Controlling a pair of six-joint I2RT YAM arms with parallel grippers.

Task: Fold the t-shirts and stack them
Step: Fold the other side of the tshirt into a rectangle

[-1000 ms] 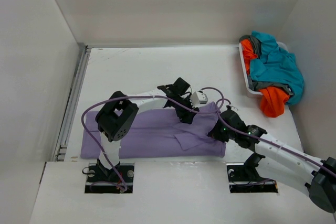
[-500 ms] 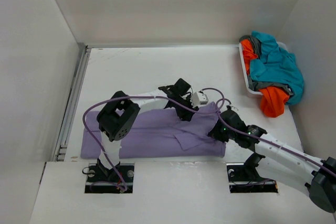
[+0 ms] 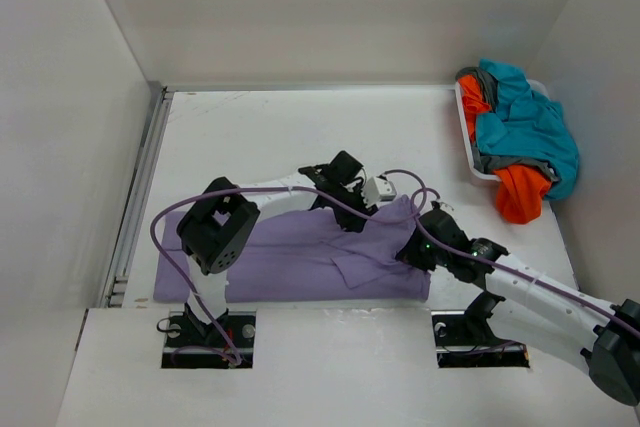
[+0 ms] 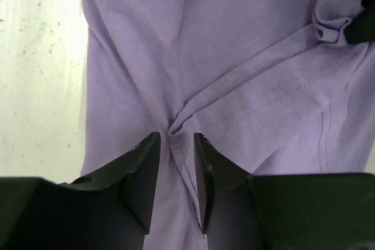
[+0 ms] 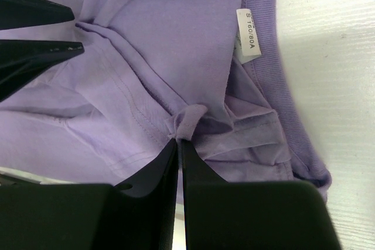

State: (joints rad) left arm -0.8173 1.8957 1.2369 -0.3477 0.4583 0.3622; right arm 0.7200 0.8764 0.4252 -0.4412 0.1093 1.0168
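Left gripper (image 4: 176,140): part open over a fold of lavender shirt (image 3: 290,259); its arm (image 3: 215,229) has swung leftward. Right gripper (image 5: 178,142): clamped on cloth near collar, unmoved. Shirt flat on table (image 3: 280,137).

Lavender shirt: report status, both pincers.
Left pincer part open over lavender shirt, mid-body. Right pincer shut on a bunch near its collar. Shirt lies on table, partly folded. Nothing in the way; other shirts in basket.
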